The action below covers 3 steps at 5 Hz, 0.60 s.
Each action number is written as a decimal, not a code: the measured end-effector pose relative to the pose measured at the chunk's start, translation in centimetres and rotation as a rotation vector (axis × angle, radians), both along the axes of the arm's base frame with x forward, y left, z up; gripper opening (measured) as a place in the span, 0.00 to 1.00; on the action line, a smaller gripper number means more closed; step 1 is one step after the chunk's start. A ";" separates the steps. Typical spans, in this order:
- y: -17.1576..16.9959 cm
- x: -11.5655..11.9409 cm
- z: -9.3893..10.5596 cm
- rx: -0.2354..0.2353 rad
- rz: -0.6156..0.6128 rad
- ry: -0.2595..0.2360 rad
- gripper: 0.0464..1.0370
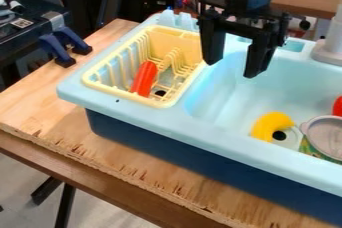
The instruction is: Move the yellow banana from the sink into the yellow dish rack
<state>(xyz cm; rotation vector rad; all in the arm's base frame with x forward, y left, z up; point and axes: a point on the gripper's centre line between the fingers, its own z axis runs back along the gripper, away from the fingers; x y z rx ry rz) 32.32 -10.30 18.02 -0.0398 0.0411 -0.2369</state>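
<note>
Plywood (160, 182) lies under the sink (194, 128). Over it hangs the gripper (232, 68), jaws apart, empty. The yellow toy (270, 121) seems light, stiff, slick; best gripped mid-curve.

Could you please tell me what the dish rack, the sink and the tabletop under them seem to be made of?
The dish rack looks like smooth yellow plastic, with thick molded prongs. The sink seems to be hard plastic too, judging by its soft sheen and rounded edges. The tabletop appears to be plywood, given its visible grain and splintered front edge.
</note>
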 end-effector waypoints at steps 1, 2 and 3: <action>0.0 -0.1 -1.5 0.011 -0.006 0.040 0.96; -0.6 -0.7 -4.2 -0.078 -0.050 0.003 0.96; -0.8 -1.3 -4.2 -0.169 -0.098 -0.109 0.96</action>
